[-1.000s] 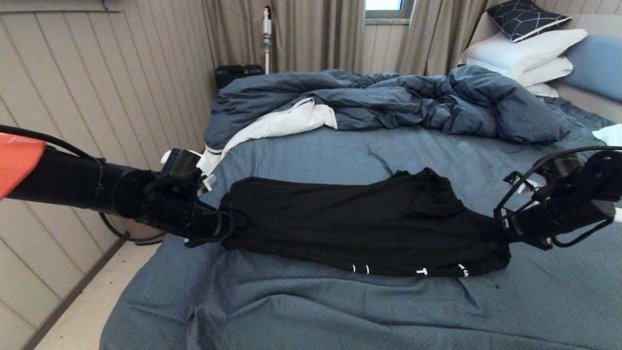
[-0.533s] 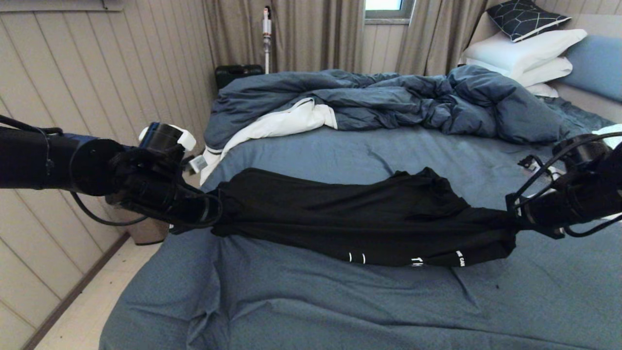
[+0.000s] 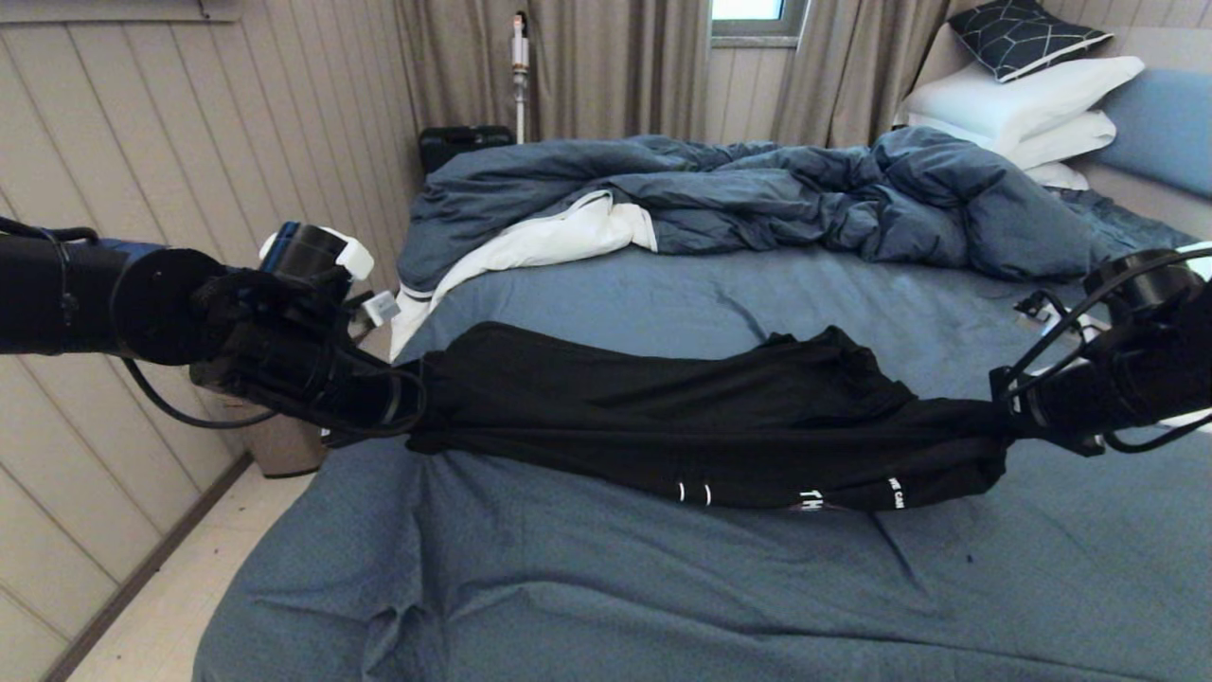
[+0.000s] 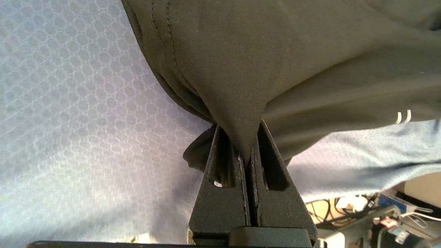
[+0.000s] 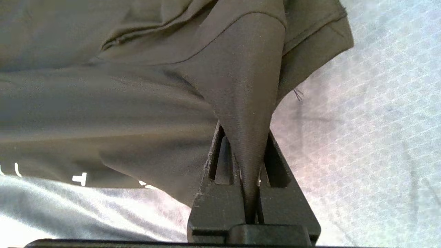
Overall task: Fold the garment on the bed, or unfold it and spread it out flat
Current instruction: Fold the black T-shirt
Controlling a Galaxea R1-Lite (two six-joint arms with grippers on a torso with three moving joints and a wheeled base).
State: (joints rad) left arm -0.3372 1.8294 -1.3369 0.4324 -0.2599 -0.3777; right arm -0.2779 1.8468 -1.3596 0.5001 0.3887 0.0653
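Garment: the black T-shirt (image 3: 701, 426) was held stretched between the two arms above the slate-blue sheet of the bed (image 3: 663, 587), bunched into a long band, with its lower fold sagging towards the sheet and bits of white lettering shown along that edge.
Left gripper: the left gripper (image 3: 402, 417) was seen at the T-shirt's left end, near the bed's left edge; its jaws were clamped tight on a pinch of black fabric (image 4: 248, 137).
Right gripper: the right gripper (image 3: 1008, 426) was seen at the T-shirt's right end; its jaws were closed on a gathered fold of the fabric (image 5: 248, 137).
Duvet: the rumpled dark blue duvet (image 3: 757, 199) was heaped across the far part of the bed, well apart from the T-shirt.
Pillows: white pillows (image 3: 1023, 104) were stacked at the far right, with a dark patterned cushion (image 3: 1023, 33) on top.
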